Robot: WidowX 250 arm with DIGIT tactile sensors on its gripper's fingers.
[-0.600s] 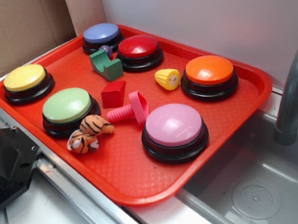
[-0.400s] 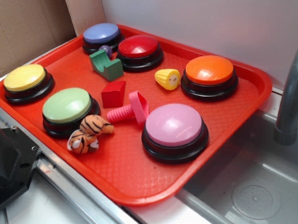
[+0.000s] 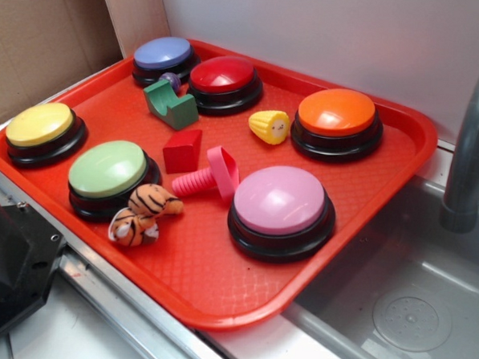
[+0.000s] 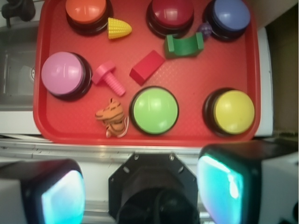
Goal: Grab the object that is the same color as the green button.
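Nothing is grasped yet. The claw (image 4: 140, 191) hangs high above the tray's (image 4: 187, 135) near edge, its fingers spread wide and empty. The green block (image 4: 183, 45) (notch upward) sits at the far side between the red button (image 4: 170, 14) and the blue button (image 4: 228, 15), both crowding it; the green button (image 4: 154, 109) lies nearer.

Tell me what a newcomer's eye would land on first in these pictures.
The bright red tray fills the scene, ringed with big dome buttons: the pink button nearest the sink, the orange button at the back, the green button and yellow button along the front edge. In the middle lie small toys, among them the dark green notched block beside the red button. In the wrist view the gripper hangs open, short of the tray.
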